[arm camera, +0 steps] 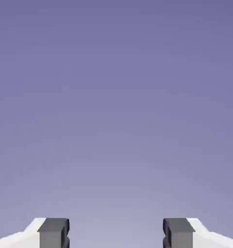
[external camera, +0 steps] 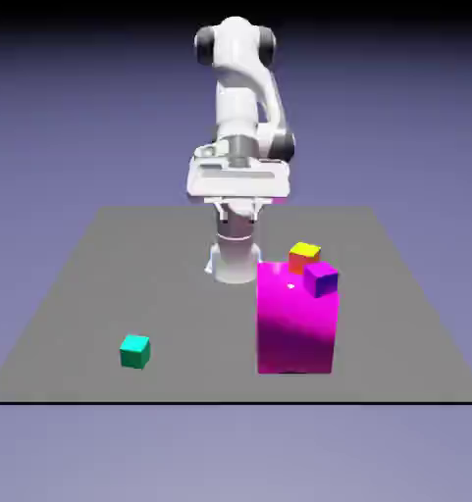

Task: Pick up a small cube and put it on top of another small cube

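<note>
The small cube (external camera: 134, 351), plain teal-green, lies alone on the grey table (external camera: 102, 275) toward the exterior view's left front. My gripper (external camera: 237, 201) hangs high near the robot's base, far behind and above that cube. In the hand view the gripper (arm camera: 116, 235) is open: its two grey fingertips (arm camera: 54, 232) stand wide apart with only the blue-violet backdrop between them. No cube appears in the hand view.
A tall magenta block (external camera: 295, 319) stands right of centre. On its top sit a purple cube (external camera: 320, 278) and, behind it, an orange-and-yellow cube (external camera: 304, 256). The table's front edge runs just ahead of the block.
</note>
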Available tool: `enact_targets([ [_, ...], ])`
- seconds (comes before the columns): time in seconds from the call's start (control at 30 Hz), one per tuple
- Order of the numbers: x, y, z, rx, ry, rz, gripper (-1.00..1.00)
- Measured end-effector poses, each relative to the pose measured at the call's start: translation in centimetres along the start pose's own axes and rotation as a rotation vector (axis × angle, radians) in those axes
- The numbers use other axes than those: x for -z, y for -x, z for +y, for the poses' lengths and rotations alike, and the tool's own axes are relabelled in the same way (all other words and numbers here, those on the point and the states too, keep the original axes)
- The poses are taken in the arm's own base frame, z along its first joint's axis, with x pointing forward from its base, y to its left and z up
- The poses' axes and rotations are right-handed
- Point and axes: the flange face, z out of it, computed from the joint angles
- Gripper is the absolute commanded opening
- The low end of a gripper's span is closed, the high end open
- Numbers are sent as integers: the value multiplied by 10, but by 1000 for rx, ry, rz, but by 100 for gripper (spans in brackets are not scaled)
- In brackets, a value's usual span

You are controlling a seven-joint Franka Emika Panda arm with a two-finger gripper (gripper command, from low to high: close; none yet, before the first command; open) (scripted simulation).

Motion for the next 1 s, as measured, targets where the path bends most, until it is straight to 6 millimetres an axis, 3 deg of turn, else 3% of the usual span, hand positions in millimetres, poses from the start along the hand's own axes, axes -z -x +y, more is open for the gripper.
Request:
enact_targets([
  [0.27, -88, -36, 62, -90, 236, -225, 0],
  [0.53, -164, -56, 152, -176, 468, -437, 0],
  [0.83, -220, -62, 265, -253, 714, -654, 0],
  [0.9, -221, -62, 268, -255, 721, -659, 0],
  [1.0, -252, -33, 293, -254, 720, -659, 0],
])
